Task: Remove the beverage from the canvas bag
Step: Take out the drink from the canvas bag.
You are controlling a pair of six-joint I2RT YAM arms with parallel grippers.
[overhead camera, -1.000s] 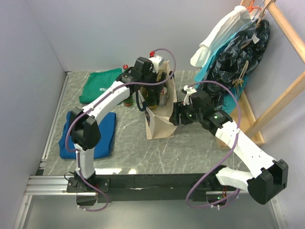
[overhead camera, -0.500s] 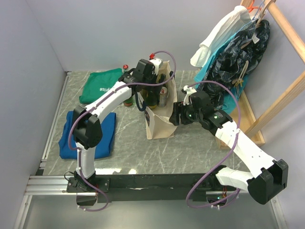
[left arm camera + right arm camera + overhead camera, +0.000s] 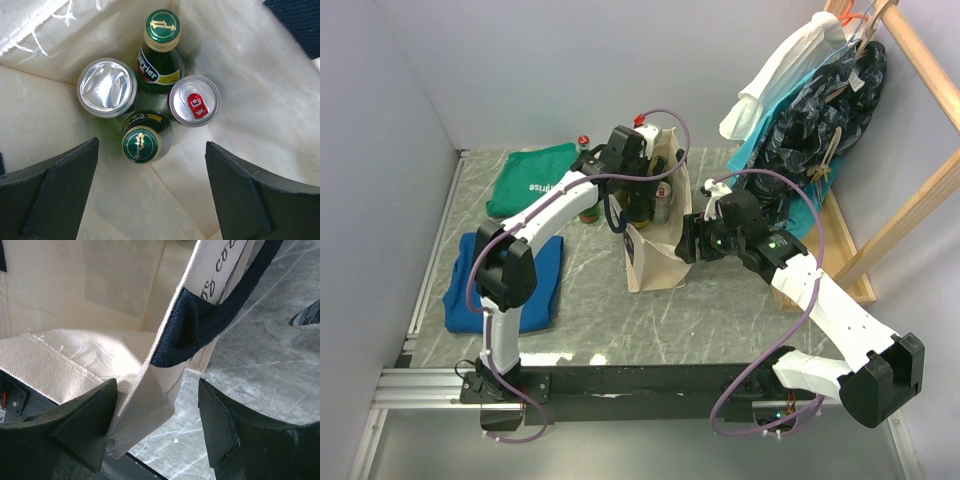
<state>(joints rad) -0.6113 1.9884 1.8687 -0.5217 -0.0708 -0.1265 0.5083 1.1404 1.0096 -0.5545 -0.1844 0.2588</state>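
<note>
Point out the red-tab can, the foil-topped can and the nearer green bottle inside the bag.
red-tab can (image 3: 193, 101): left wrist view, on its silver lid.
foil-topped can (image 3: 107, 87): left wrist view, on the crinkled foil top.
nearer green bottle (image 3: 141, 144): left wrist view, on its green cap.

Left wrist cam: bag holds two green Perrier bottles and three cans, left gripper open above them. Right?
Not quite: there are two cans, not three. The left wrist view shows one can with a red tab and one can with a plain silver top beside the two green Perrier bottles inside the canvas bag. The left gripper is open above them.
</note>
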